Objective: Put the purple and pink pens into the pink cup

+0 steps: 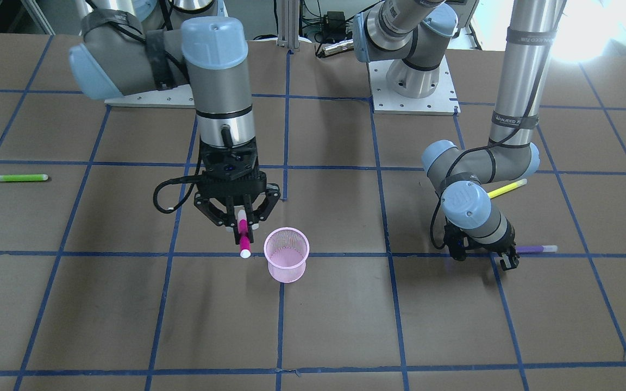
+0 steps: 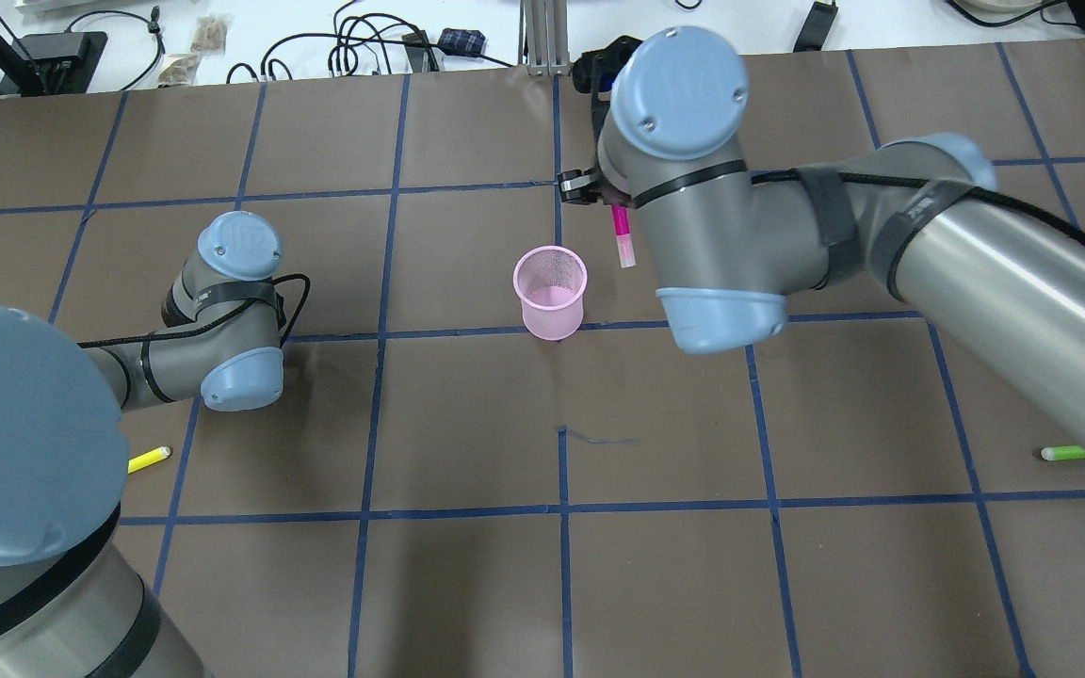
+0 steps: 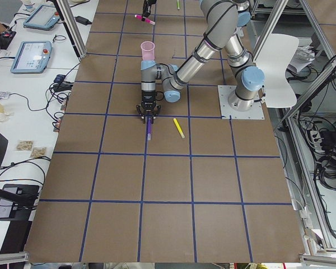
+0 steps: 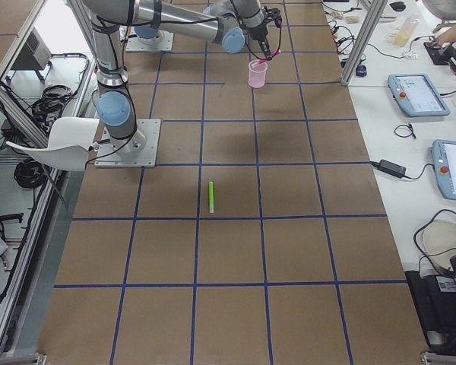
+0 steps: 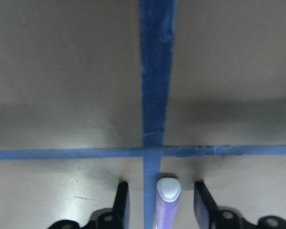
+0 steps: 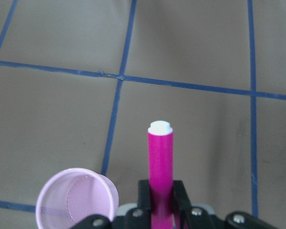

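My right gripper (image 1: 239, 228) is shut on the pink pen (image 1: 244, 236), held roughly level above the table, just beside the pink mesh cup (image 1: 286, 254). In the right wrist view the pen (image 6: 160, 167) sticks out past the fingers, with the cup (image 6: 76, 198) at lower left. The cup looks empty in the overhead view (image 2: 550, 292). My left gripper (image 5: 161, 188) is open and low over the table. Its fingers stand either side of the purple pen (image 5: 167, 205), with gaps showing. The purple pen (image 1: 536, 249) lies flat on a blue tape line.
A yellow pen (image 1: 507, 188) lies near my left arm's elbow. A green pen (image 1: 18, 177) lies far out on my right side. Blue tape lines (image 1: 280, 326) grid the brown table. Cables and monitors sit beyond the table's edges.
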### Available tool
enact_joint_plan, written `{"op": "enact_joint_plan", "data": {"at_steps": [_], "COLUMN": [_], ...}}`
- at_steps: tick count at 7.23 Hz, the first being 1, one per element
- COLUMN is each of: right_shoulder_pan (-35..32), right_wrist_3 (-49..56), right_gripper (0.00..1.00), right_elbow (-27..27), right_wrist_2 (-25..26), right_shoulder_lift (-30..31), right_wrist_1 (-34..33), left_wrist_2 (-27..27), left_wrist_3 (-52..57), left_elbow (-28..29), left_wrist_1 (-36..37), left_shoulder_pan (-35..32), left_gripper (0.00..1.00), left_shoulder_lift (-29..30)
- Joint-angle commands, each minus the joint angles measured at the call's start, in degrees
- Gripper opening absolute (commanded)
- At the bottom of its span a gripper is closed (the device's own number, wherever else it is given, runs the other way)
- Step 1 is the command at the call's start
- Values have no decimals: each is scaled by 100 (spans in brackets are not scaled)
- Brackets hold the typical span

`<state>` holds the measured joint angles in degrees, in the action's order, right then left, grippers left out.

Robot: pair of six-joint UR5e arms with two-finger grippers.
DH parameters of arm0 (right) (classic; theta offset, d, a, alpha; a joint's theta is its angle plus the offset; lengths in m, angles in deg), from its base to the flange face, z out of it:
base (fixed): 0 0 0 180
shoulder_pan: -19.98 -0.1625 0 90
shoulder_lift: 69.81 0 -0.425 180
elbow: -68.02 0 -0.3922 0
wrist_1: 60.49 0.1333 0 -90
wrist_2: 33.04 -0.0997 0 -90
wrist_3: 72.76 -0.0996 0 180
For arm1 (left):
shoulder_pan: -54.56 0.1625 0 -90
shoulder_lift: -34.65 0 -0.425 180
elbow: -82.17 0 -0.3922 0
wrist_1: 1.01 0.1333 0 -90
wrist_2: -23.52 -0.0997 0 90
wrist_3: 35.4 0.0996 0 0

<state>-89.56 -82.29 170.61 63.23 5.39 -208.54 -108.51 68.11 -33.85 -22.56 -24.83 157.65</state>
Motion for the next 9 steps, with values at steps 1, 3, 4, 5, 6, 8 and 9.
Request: {"op": "enact_joint_plan", "data": {"at_steps": [1, 3, 4, 5, 6, 8, 9], "right_shoulder_pan": [-436, -551, -551, -551, -551, -551, -551], "right_wrist_3": [-836, -1444, -1473, -1526, -1552, -1553, -1544], "right_gripper": [0, 0, 0, 0, 0, 0, 0], "right_elbow": [513, 673, 665, 656, 621, 621, 621], "right_wrist_2": [207, 366, 348, 365, 357, 383, 383], "right_shoulder_lift": [-418, -489, -594, -708, -892, -982, -991], "right_wrist_1": [-1747, -2025, -2252, -2280, -2576, -2650, -2650], "left_wrist_2": [2, 81, 194, 770, 906, 1387, 1826], "left_wrist_3": [-7, 19, 72, 255, 266, 275, 222], "left_elbow": [9, 87, 132, 332, 499, 772, 1052], "left_wrist_1": [2, -7, 28, -6, -15, -425, -994], "left_shoulder_pan": [-6, 11, 11, 38, 64, 38, 46], "left_gripper": [0, 0, 0, 0, 0, 0, 0], "left_shoulder_lift": [-39, -100, -196, -371, -660, -1074, -1242]}}
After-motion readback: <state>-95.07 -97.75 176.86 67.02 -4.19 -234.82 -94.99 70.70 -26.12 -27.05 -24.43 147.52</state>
